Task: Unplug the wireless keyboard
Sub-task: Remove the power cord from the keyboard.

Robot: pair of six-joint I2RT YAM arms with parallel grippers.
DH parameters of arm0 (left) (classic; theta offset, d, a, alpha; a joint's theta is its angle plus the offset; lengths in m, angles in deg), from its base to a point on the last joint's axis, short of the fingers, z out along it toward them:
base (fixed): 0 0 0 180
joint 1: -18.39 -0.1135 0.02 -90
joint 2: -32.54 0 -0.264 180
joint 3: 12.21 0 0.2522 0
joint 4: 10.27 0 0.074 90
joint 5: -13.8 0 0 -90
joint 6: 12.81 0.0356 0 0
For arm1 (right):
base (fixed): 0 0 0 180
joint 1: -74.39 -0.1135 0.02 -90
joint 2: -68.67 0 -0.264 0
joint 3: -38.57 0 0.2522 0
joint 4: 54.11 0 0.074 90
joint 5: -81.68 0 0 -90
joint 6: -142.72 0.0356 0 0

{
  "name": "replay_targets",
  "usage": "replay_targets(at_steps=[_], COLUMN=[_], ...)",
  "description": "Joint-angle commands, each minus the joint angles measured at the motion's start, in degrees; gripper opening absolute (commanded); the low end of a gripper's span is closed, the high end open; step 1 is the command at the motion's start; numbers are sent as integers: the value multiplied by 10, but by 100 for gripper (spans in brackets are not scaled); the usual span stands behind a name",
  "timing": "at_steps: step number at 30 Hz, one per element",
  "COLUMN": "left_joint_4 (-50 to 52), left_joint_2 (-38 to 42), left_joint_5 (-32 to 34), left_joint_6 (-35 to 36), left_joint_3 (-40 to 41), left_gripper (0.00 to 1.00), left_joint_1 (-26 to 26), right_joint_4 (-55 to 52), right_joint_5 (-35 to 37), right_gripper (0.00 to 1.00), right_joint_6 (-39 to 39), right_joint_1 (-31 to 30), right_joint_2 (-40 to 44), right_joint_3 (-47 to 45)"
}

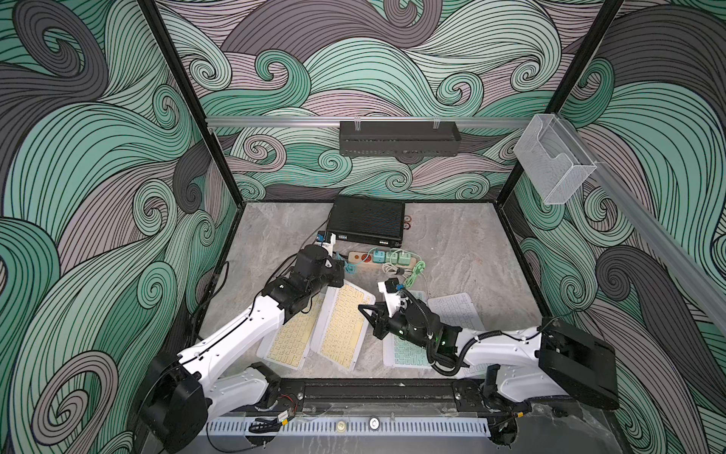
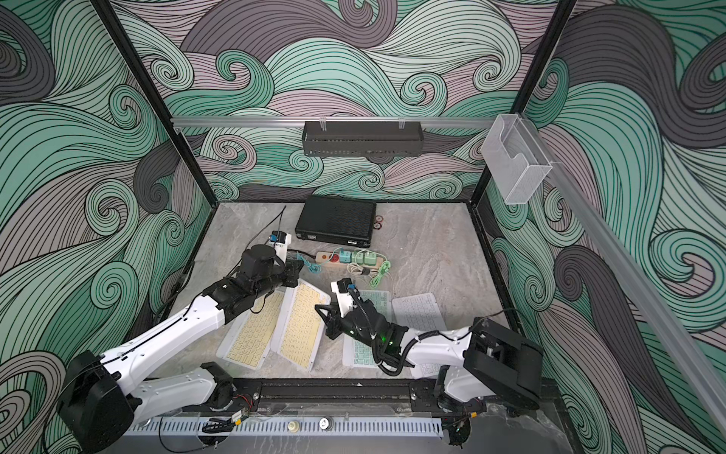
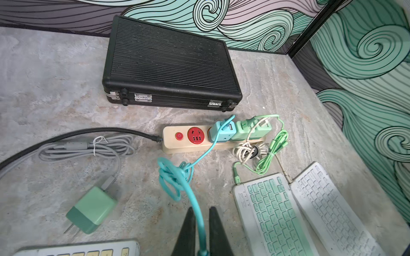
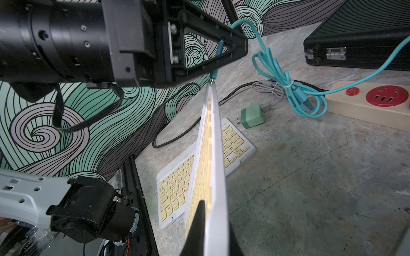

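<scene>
The wireless keyboard, white with yellow keys, is held up off the table, and my right gripper is shut on its near side. A teal cable runs from a teal charger cube on the power strip to the keyboard's far corner. My left gripper is shut on that cable just behind its plug. The plug's metal tip sits right at the keyboard's corner; whether it is still inside the port I cannot tell.
A second yellow keyboard lies flat under the left arm. A green-key keyboard and a white one lie under the right arm. A black case stands behind the strip. A loose green charger and grey cord lie left.
</scene>
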Motion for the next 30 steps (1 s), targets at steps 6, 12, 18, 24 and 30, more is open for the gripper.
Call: replay_targets(at_steps=[6, 12, 18, 24, 30], left_joint_4=[6, -13, 6, 36, 24], left_joint_2=[-49, -41, -43, -46, -52], left_joint_5=[130, 76, -20, 131, 219], left_joint_6=[57, -24, -40, 36, 65], left_joint_3=[-70, -60, -80, -97, -103], left_gripper=[0, 0, 0, 0, 0], left_joint_1=[-1, -36, -50, 5, 9], right_joint_4=[-37, -37, -37, -35, -30], right_joint_5=[-22, -20, -20, -20, -26], right_gripper=[0, 0, 0, 0, 0], right_joint_6=[-26, -25, -23, -22, -22], right_joint_1=[-11, -11, -11, -12, -11], right_joint_2=[-12, -6, -3, -2, -3], right_joint_3=[-3, -9, -9, -12, -14])
